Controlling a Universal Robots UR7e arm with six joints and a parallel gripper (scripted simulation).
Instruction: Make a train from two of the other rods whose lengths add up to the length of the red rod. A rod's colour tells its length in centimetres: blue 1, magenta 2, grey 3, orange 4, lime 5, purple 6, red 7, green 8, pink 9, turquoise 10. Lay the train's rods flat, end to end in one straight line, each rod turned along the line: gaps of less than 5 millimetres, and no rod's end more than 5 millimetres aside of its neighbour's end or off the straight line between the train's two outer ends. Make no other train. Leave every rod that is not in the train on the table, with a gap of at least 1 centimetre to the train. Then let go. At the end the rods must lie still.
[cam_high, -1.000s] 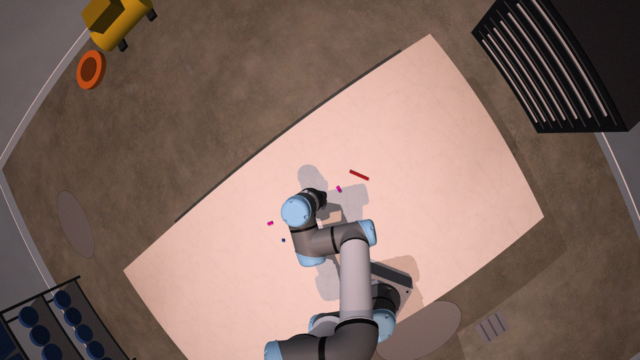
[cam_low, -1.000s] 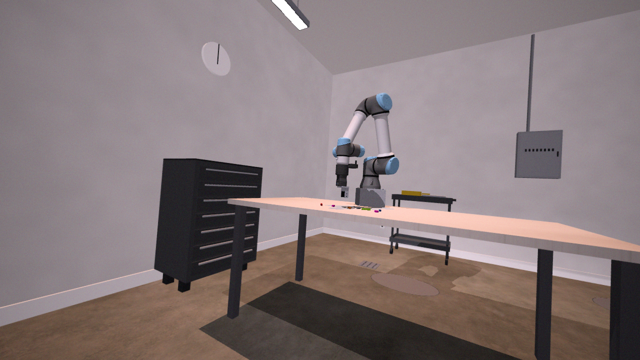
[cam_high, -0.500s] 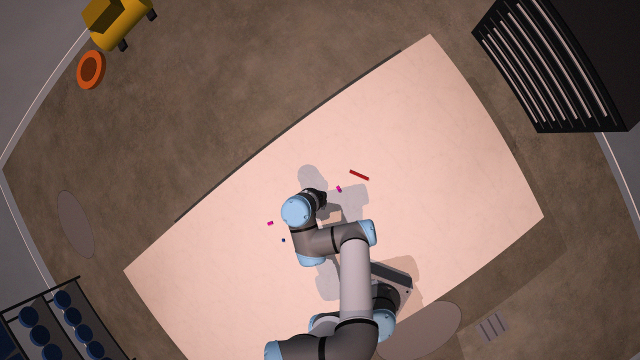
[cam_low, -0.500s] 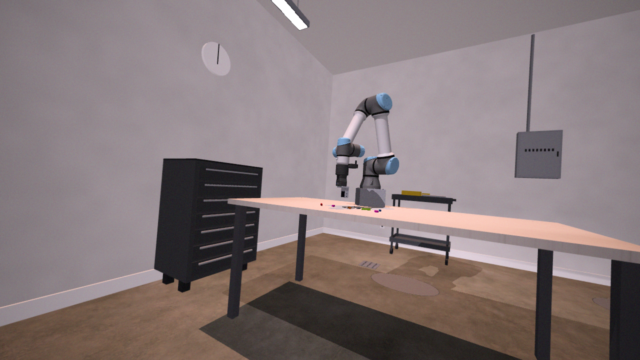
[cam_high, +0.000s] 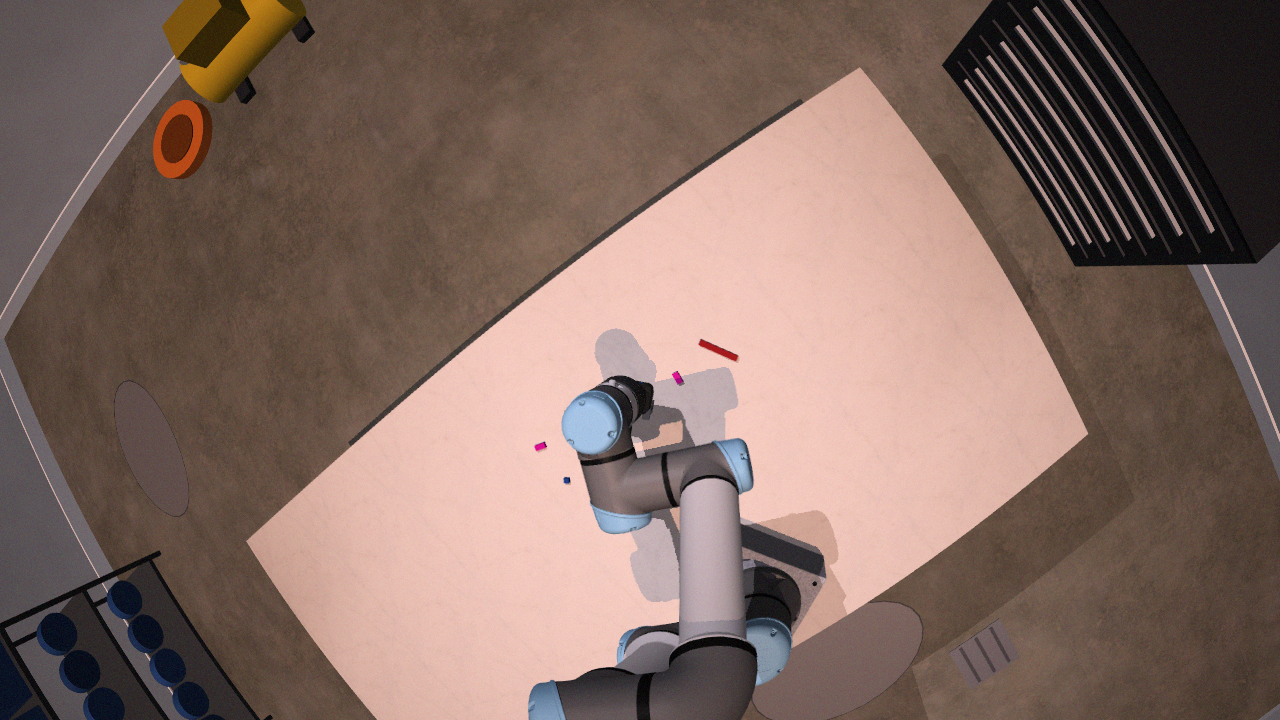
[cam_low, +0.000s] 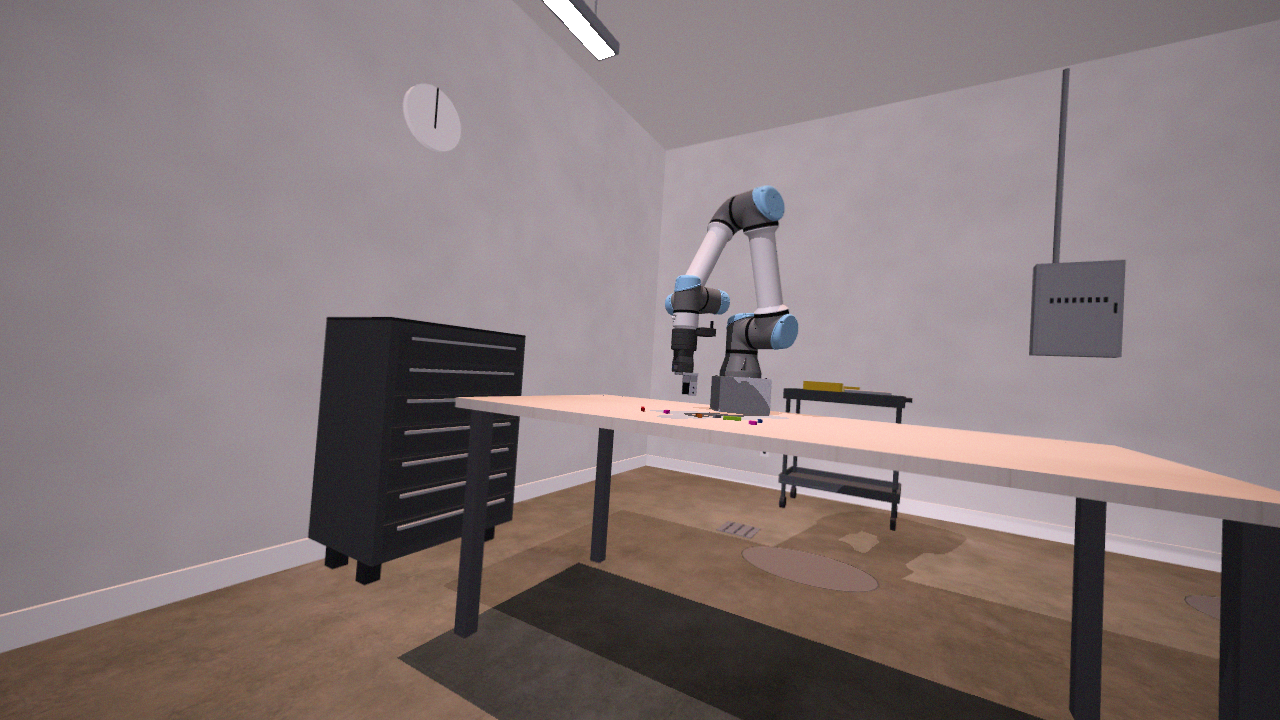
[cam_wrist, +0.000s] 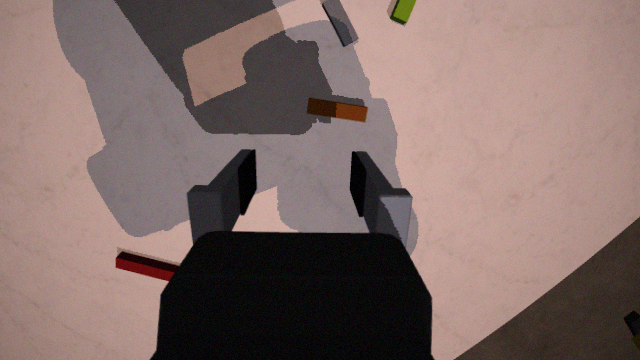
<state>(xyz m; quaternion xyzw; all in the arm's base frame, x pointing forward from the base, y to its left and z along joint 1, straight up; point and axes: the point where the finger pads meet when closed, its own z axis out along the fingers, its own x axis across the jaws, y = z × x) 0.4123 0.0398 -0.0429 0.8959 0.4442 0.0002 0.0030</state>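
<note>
My gripper (cam_wrist: 303, 170) (cam_low: 686, 386) is open and empty, hanging above the table. In the wrist view an orange rod (cam_wrist: 337, 109) lies flat just ahead of the fingers, in shadow. A grey rod (cam_wrist: 340, 22) and a lime rod (cam_wrist: 403, 10) lie farther ahead at the top edge. The red rod (cam_wrist: 145, 265) (cam_high: 717, 350) lies flat to the lower left, partly hidden behind the gripper body. In the top view, two magenta rods (cam_high: 677, 377) (cam_high: 540, 445) and a small blue rod (cam_high: 566, 480) lie apart on the table (cam_high: 850, 268); the arm hides the orange, grey and lime rods there.
The robot's base (cam_high: 787, 555) stands on the table's near edge. The table edge and the floor show at the wrist view's lower right (cam_wrist: 575, 310). A black drawer cabinet (cam_low: 411, 429) stands beside the table.
</note>
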